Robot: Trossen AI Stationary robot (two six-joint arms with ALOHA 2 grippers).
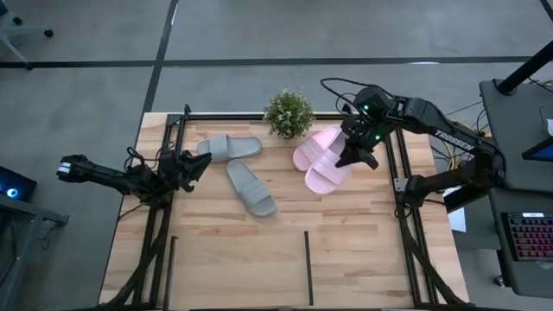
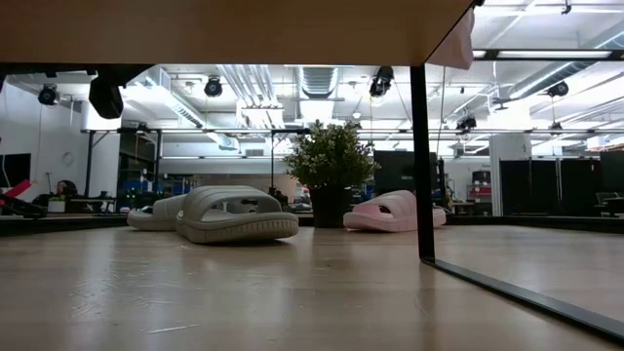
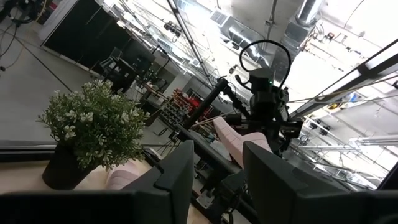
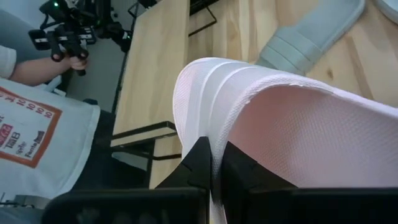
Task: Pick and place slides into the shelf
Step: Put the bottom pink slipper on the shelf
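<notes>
Two grey-green slides [image 1: 229, 147] [image 1: 252, 188] lie sole-down on the table's left half. One pale pink slide [image 1: 311, 149] rests on the table beside the potted plant. The other pink slide [image 1: 331, 173] hangs in the air, with my right gripper [image 1: 354, 155] shut on it; in the low view only its lower tip [image 2: 453, 44] shows. My left gripper [image 1: 197, 164] stands open at the left edge, pointing toward the grey-green slides and touching nothing. The shelf's black bars [image 1: 307, 268] stand at the near edge. My right gripper pinches a thin edge of the pink slide [image 4: 208, 134] between its two fingers; strap or sole rim, I cannot tell. The fingers slant down at it from the table's right side. The slide is lifted clear of the table and hangs tilted below the fingers.
A potted plant [image 1: 289, 114] stands at the far edge, between the two pairs. Black arm frames [image 1: 402, 186] run along both table sides. The shelf's wooden board [image 2: 234, 29] spans the near edge. A person with a hand-held controller [image 4: 62, 43] stands at the table's near side.
</notes>
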